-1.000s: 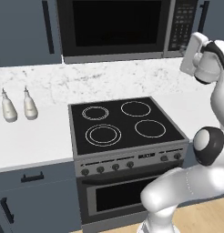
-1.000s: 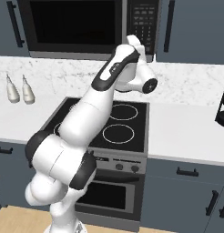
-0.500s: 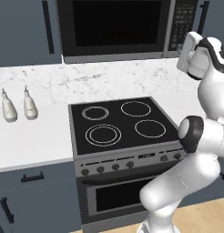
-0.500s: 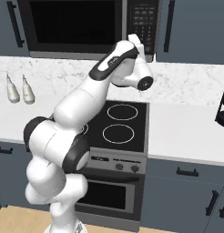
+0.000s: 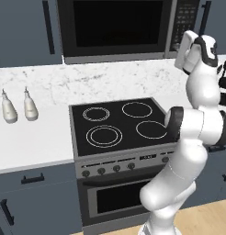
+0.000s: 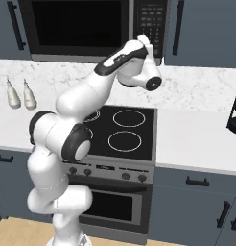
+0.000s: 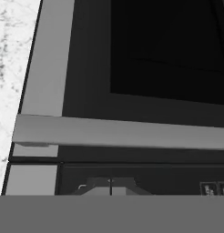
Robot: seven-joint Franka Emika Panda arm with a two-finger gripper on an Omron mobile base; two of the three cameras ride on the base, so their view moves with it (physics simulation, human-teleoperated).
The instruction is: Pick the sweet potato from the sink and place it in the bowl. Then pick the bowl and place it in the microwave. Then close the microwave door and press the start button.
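The black microwave (image 5: 115,56) hangs above the stove with its door (image 5: 115,23) shut. Its button panel (image 5: 187,17) is on the right. My gripper (image 5: 184,40) is shut, holds nothing, and points at the lower part of the panel (image 6: 151,21). From the right, the gripper (image 6: 145,40) sits just in front of the microwave's lower right corner. In the hand view the closed tips (image 7: 110,188) rest close against the panel (image 7: 145,175), beside the grey door handle (image 7: 123,132) and the dark glass (image 7: 168,45). The sweet potato, the bowl and the sink are out of view.
A black four-burner stove (image 5: 119,124) lies under the microwave. Two small bottles (image 5: 17,106) stand on the marble counter to the left. A black wire rack (image 6: 235,113) is on the counter at the right. Dark cabinets with bar handles (image 6: 176,29) flank the microwave.
The hand has moved up and in towards the microwave's button panel, and the arm's elbow has swung up closer to the stove. The gripper stayed shut.
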